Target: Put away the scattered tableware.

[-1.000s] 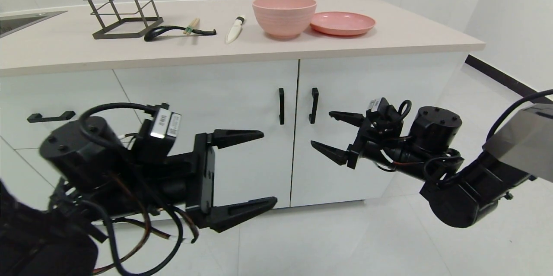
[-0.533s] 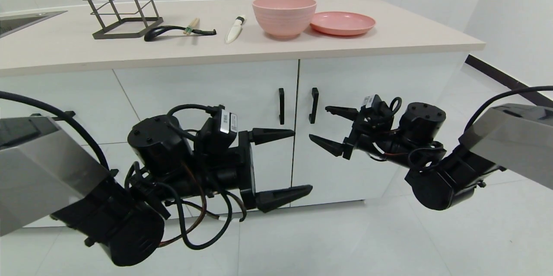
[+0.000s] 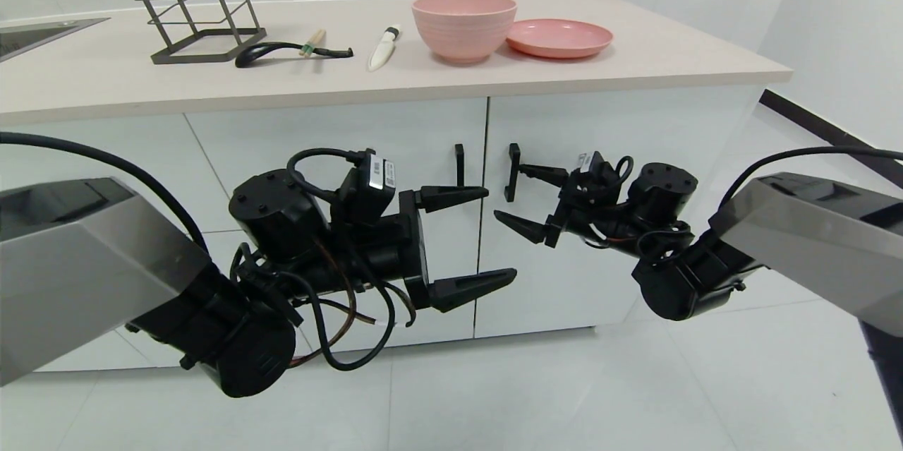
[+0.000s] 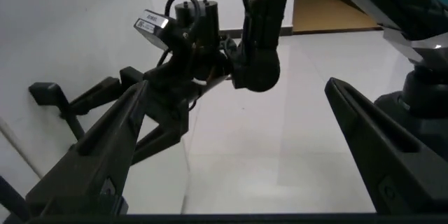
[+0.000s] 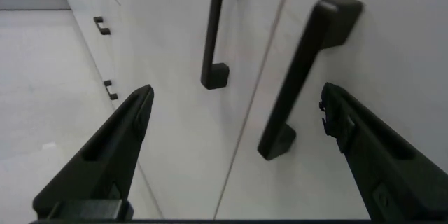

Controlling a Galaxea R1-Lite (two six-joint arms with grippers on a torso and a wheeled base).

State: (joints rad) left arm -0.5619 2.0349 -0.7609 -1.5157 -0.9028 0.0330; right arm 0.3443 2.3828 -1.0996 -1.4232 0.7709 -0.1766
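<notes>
Right gripper point(image 3: 511, 191), tapered black jaws spread, faces slim black bar handle point(image 3: 514, 154).

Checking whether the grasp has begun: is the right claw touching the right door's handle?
Cannot tell. In the head view one finger of the right claw overlaps the handle; the right wrist view shows it between open fingers, gap unclear.

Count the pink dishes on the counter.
2: a pink bowl on the countertop's right half, and a pink plate beside it, farther right. None appears hidden.
</notes>
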